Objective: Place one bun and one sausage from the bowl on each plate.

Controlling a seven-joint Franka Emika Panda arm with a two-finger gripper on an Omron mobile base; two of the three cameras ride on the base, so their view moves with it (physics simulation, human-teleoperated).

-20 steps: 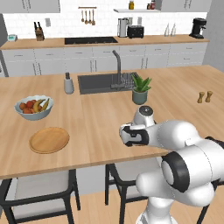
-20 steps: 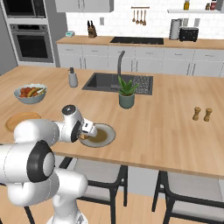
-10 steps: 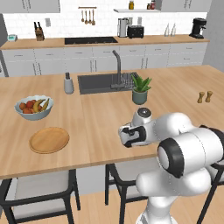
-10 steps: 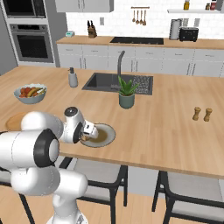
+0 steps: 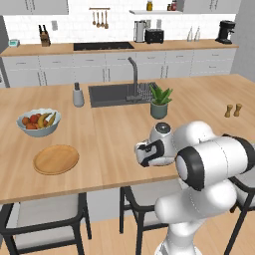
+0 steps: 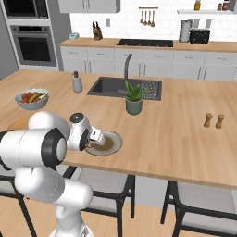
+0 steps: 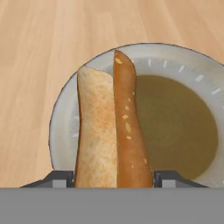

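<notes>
A split bun (image 7: 96, 131), its pale cut face beside its brown crust, stands pinched between the gripper's (image 7: 114, 179) narrowed jaws, poised over the grey-white plate (image 7: 65, 118), apparently so it lands there; the wooden plate (image 5: 56, 159) waits well apart.

the tan-golden cut face and the brown crust of a split bun (image 7: 129, 127) are seen side by side, touching along their length, above the grey-white plate (image 7: 65, 109) with the brownish centre, near the table's front edge. the tan wooden plate (image 5: 56, 159) lies bare, well apart to the left.
</notes>
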